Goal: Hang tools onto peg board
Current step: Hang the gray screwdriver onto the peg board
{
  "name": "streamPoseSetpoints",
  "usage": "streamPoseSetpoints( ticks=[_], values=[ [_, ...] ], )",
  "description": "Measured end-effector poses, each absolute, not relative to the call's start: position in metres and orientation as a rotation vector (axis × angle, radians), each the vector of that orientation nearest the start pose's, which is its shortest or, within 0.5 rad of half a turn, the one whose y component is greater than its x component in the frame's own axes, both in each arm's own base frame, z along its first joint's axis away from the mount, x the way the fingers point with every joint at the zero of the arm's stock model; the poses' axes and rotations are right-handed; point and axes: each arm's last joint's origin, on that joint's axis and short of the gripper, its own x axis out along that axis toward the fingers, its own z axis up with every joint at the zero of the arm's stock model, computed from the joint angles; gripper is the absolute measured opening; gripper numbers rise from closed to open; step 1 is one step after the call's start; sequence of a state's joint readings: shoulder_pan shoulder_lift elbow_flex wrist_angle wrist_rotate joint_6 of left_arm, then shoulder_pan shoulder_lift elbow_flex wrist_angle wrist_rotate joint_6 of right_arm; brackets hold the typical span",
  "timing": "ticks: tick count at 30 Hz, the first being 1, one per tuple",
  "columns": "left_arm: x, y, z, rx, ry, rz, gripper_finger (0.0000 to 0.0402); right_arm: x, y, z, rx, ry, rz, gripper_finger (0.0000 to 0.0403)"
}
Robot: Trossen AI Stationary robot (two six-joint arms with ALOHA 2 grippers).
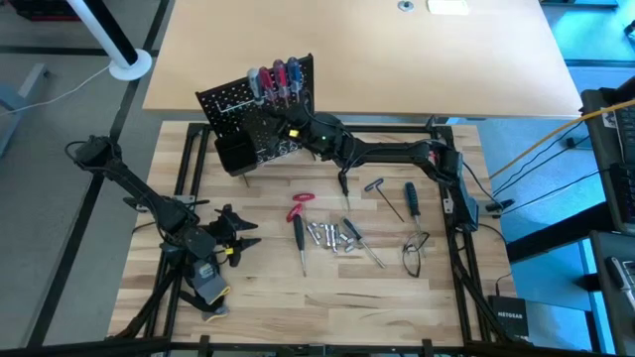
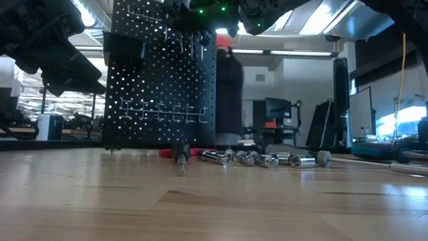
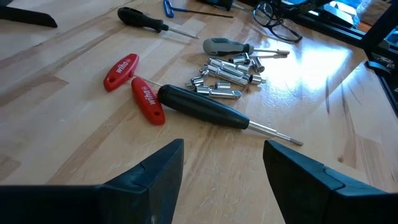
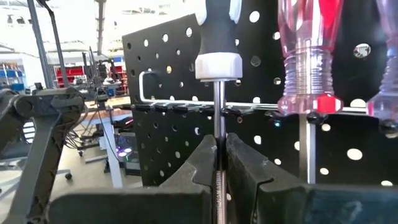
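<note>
At the upper centre of the high view, the right gripper (image 4: 221, 168) was clenched on the vertical shaft of a grey-handled screwdriver (image 4: 219, 37) seated in the peg board (image 1: 260, 114) rack, directly above its fingers. The left gripper (image 3: 224, 168) hung released left of the remaining tools, nearest the black-handled screwdriver (image 3: 208, 107).

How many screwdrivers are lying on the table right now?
4: a black-handled one beside the red hex keys, a grey-handled one by the silver bits, a small black one nearer the peg board, a blue-handled one by the glasses. More may be hidden.
</note>
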State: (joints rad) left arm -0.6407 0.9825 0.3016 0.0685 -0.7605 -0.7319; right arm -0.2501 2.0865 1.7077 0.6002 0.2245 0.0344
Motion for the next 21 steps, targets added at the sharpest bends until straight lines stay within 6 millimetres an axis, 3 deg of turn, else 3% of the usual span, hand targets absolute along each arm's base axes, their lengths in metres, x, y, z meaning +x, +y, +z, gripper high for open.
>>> streamPoseSetpoints(
  ticks=[21],
  values=[
    [0.152, -0.088, 0.165, -0.325, 0.394, 0.275, 0.0210, 0.480, -0.134, 0.308, 0.061, -0.200, -0.515, 0.0028]
  ],
)
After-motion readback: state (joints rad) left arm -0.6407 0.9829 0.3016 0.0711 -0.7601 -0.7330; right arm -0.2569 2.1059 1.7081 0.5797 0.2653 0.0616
